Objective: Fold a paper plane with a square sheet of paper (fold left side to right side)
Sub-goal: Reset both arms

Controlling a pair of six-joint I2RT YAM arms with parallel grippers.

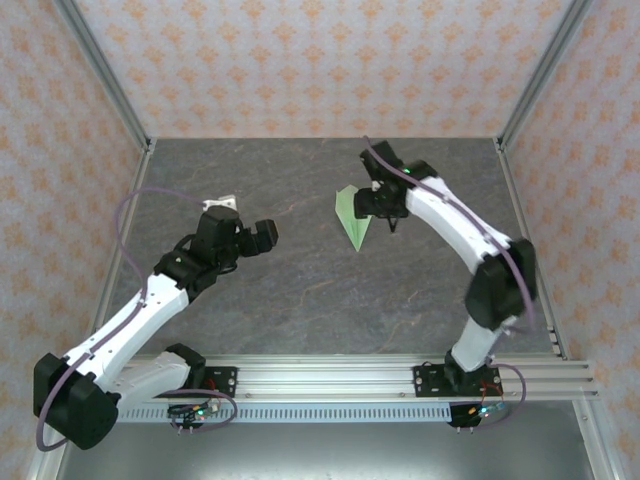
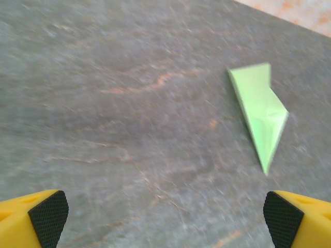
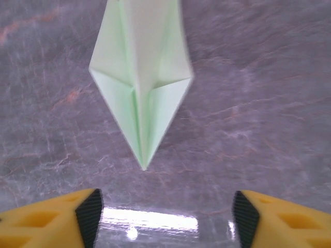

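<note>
Top external view: paper plane (image 1: 352,217) lies on the table (image 1: 300,300) right of centre, nose toward the arm bases, a narrow pale green dart w/ centre crease.

Right gripper (image 1: 385,208) is raised above the table near its right edge. In the right wrist view both fingers are spread wide w/ nothing between them and the nose is just short of the tips, so it's released, not grasping.

Left gripper (image 1: 262,236) is well apart to the left, also spread wide and empty.

Risks, my read:
- Right fingers are well above the plane now, but a low pass could snag a wing and drag or spin the plane.
- Paper is thin, so the flaps may spring up and loosen the creases.

Surface is dark grey stone-look and looks slick, w/ glare near the right fingers, so paper would likely slide easily. 3 walls (image 1: 300,60) have pink-orange patterned paper, w/ aluminium posts (image 1: 100,70) at the corners.
</note>
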